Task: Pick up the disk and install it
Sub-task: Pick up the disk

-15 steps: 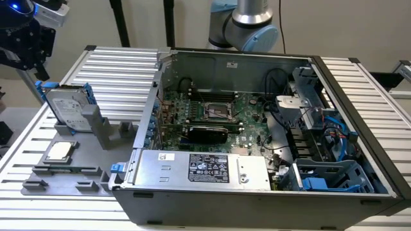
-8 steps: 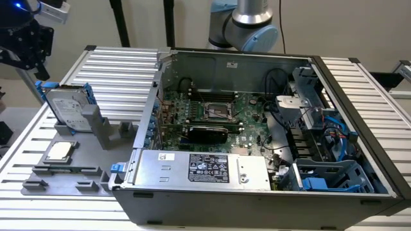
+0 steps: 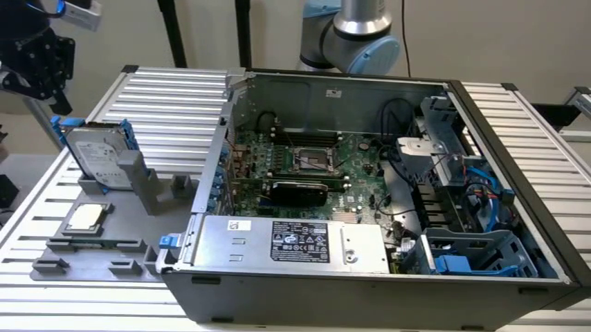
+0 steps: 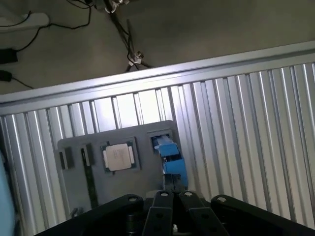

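The disk (image 3: 93, 155) stands upright in a slot of the grey holder tray (image 3: 129, 266) at the exterior view's left, its white label showing inside the blue carrier. My black gripper (image 3: 55, 97) hangs above it and slightly further towards the exterior view's left, not touching it. In the wrist view I look down on the disk's blue edge (image 4: 170, 155), just beyond my gripper (image 4: 173, 183). The fingers sit close together with nothing between them.
A square silver processor chip (image 3: 85, 218) lies on the same tray. The open computer case (image 3: 369, 290) fills the exterior view's middle and right, with the motherboard (image 3: 314, 162), the power supply (image 3: 295, 242) and a blue-lined drive bay (image 3: 475, 252). Everything rests on a ribbed aluminium table (image 3: 176, 90).
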You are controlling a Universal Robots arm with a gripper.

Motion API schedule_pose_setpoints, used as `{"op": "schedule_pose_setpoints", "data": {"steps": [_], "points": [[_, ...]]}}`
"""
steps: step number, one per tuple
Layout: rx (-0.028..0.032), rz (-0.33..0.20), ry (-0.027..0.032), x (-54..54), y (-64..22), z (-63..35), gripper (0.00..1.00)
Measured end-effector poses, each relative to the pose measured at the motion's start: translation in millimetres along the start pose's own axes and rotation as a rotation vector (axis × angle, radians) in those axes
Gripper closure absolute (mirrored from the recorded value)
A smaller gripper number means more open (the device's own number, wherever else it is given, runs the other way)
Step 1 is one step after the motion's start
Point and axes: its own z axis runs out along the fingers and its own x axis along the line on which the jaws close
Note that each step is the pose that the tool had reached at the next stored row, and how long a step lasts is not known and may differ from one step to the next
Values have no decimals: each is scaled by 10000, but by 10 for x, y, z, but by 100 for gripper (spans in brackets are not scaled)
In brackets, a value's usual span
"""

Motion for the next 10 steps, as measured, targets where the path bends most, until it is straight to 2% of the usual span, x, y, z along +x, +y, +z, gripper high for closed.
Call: {"op": "schedule_pose_setpoints", "data": {"steps": [10], "points": [[7,-1101,49,-48,26,22,100]]}}
